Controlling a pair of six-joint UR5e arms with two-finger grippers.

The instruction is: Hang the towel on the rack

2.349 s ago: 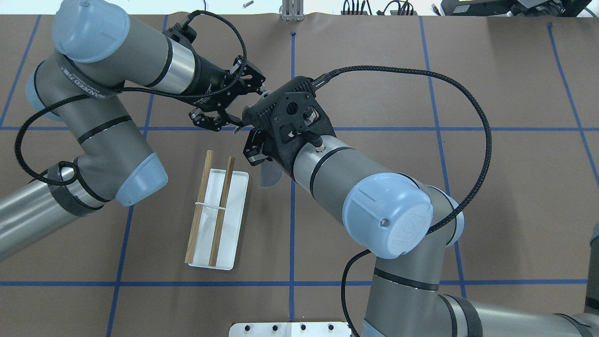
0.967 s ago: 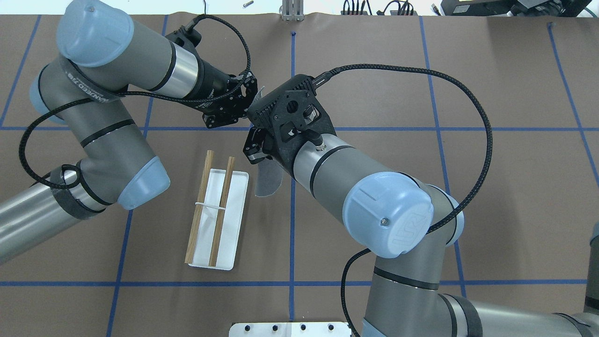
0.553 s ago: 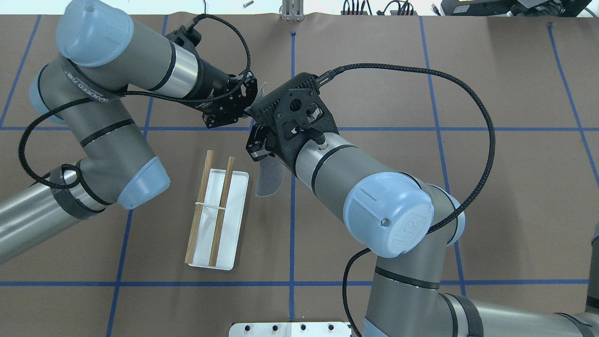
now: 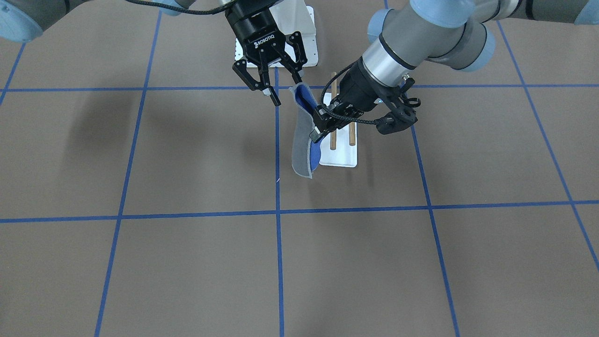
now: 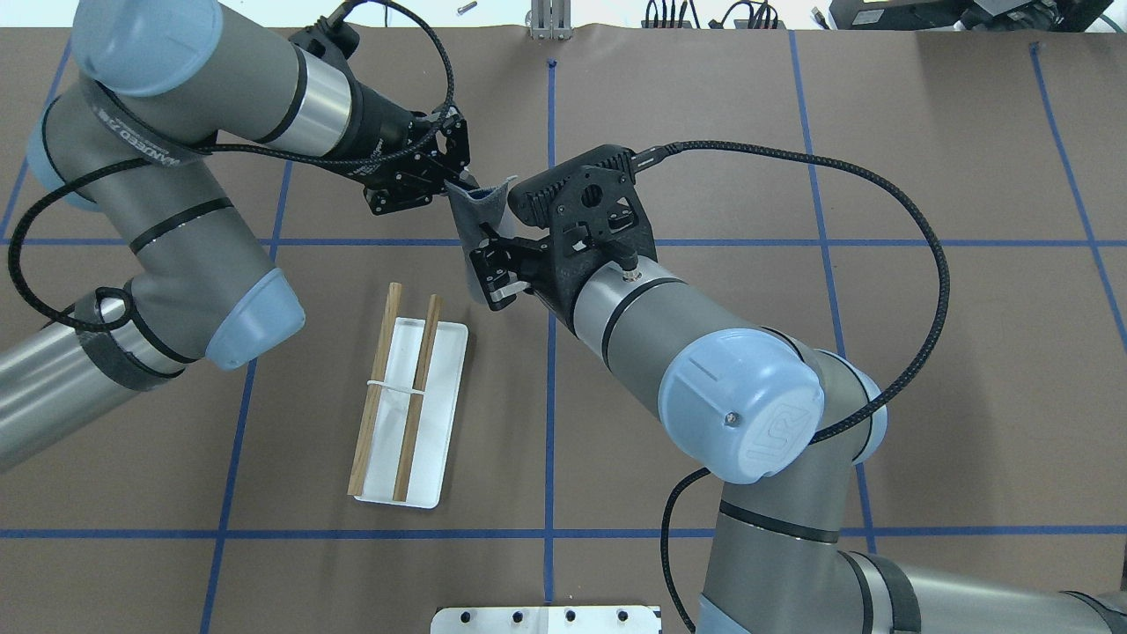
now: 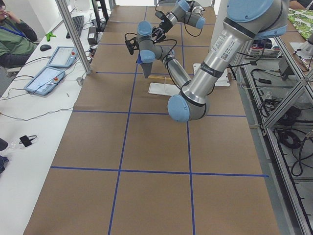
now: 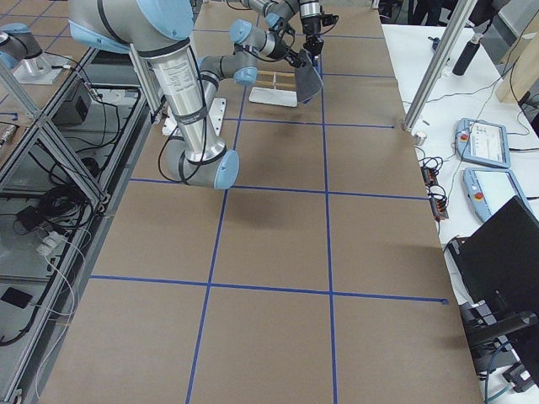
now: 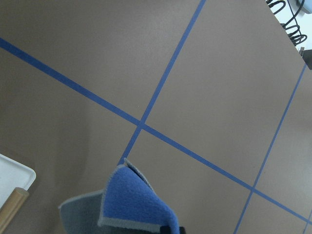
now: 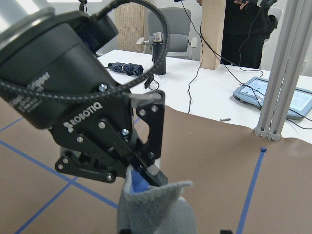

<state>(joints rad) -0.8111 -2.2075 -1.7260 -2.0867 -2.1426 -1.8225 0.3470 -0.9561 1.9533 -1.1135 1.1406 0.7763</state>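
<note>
towel hangs in the air above a table covered in brown paper with a blue tape grid. a white bench holding tablets runs along the table's far side. seen from overhead, the towel is at 1 o'clock from the rack, apart from it. its long axis is near upright, free end pointing down, blue face toward the rack. the left gripper pinches one edge of it. the right gripper is spread wide just beside it.

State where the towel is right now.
In the front-facing view, the towel hangs in the air just above centre, pinched by the left gripper, immediately to the view's left of the rack.
</note>
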